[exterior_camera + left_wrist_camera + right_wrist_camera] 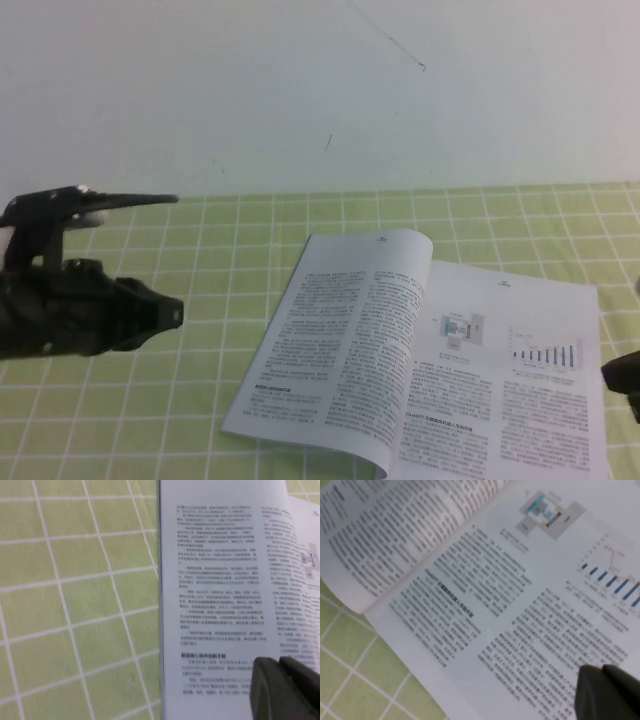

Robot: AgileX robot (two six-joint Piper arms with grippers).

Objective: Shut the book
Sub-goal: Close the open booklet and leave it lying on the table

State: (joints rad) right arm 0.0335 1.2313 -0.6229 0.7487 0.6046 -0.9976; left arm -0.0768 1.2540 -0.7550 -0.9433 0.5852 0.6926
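Book (430,370) lies open, face up, on the table (200,420), which is covered in a green cloth with a white grid. In the high view the book sits toward 5 o'clock on the visible table surface, its near corner cut by the frame edge. The left page arches up near the spine and carries dense columns of text. The right page lies flatter and shows a small diagram and a bar chart (545,352) among more text.

Left gripper (150,308) hangs at 9 o'clock from the book, above the cloth and well apart from the page edge in the high view. Whether its grip is open or closed cannot be told. Its wrist camera looks down on the outer edge of the left page and the cloth beside it (a dark piece of the gripper covers one corner of that picture).

Right gripper (625,375) shows only as a dark tip at 3 o'clock, just beside the right page's outer edge. Its opening cannot be told either. Its wrist camera is filled by the open pages.

Pale wall (300,100) stands behind the table at 12 o'clock.
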